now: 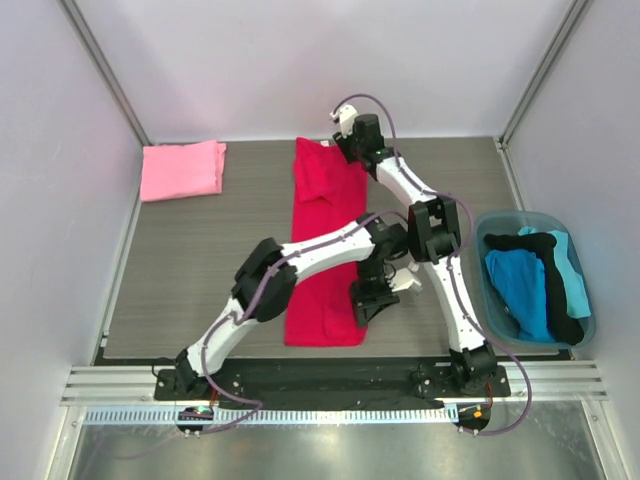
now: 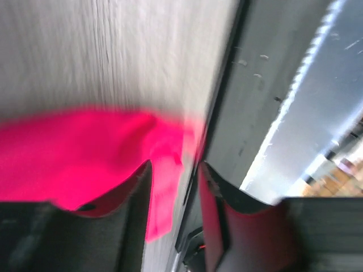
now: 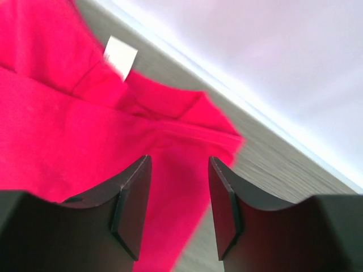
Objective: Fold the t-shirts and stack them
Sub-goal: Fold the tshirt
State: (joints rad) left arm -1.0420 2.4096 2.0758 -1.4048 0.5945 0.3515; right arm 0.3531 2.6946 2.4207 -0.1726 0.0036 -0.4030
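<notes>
The crimson-red t-shirt point(image 1: 322, 250) lies as a long narrow strip down the middle of the table, and its white neck label point(image 3: 120, 56) shows in the right wrist view. My left gripper point(image 1: 362, 308) is open over the strip's near right corner; the red cloth point(image 2: 85, 153) lies under and between its jaws point(image 2: 174, 170), by the table's front edge. My right gripper point(image 1: 348, 152) is open just above the strip's far right corner point(image 3: 187, 130), with the jaws point(image 3: 178, 164) apart over the cloth. The light pink t-shirt point(image 1: 182, 170) lies folded at the back left.
A blue bin point(image 1: 500, 222) with black and teal clothes stands at the right of the table. Grey walls close in the back and the sides. The metal rail point(image 1: 330, 385) carrying the arm bases runs along the near edge.
</notes>
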